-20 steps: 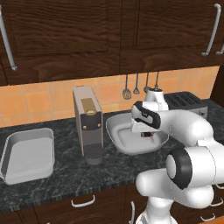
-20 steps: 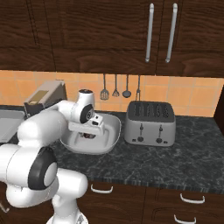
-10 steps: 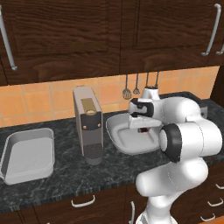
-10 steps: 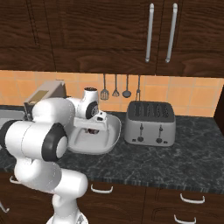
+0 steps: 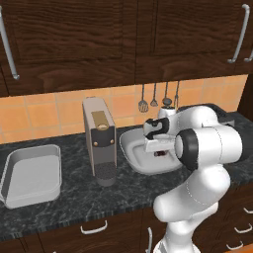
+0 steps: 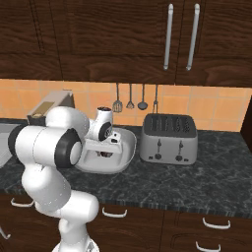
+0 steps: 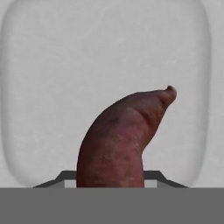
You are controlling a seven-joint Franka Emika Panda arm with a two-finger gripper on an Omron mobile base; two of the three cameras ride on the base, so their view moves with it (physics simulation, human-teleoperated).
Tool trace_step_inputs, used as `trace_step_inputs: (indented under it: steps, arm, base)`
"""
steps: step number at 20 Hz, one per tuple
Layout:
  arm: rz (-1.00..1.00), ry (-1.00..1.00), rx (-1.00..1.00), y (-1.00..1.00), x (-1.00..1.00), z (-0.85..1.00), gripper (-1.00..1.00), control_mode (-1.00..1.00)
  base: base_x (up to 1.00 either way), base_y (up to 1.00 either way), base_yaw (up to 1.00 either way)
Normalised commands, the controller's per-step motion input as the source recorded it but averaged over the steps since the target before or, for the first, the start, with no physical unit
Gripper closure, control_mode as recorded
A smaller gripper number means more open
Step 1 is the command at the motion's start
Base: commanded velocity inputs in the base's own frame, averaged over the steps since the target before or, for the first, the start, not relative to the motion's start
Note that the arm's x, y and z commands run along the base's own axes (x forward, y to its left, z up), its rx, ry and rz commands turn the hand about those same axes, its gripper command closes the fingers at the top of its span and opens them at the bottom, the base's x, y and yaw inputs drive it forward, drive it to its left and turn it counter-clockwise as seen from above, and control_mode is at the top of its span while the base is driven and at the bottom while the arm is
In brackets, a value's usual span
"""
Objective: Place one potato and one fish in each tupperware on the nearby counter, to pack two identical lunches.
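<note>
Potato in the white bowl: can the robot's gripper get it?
Probably yes. The gripper is right at the potato, with a finger tip on each side and the potato between them. The bowl has a low rim that does not seem to block the hand. Whether the fingers already pinch it is unclear.

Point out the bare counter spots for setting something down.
Free: counter between the grey tray and coffee machine; the front strip right of the toaster. Crowded: the white bowl, where the hand hangs.
</note>
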Motion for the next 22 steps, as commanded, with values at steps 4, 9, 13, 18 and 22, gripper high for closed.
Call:
trace_step_inputs:
  steps: [4, 9, 13, 18, 22]
  arm:
    - [0.00, 0.00, -0.01, 0.08, 0.00, 0.04, -1.00, -1.00]
    - [0.00, 0.00, -0.07, 0.13, 0.00, 0.33, -1.00, -1.00]
    - [0.00, -0.01, -0.03, 0.05, -0.04, 0.53, -1.00, -1.00]
    - [0.00, 0.00, 0.00, 0.00, -0.71, 0.14, -1.00, -1.00]
    - [0.00, 0.00, 0.00, -0.02, -1.00, 0.05, -1.00, -1.00]
  base:
    - [0.00, 0.00, 0.00]
    - [0.00, 0.00, 0.00]
    - [0.00, 0.00, 0.00]
    - [0.00, 0.00, 0.00]
    - [0.00, 0.00, 0.00]
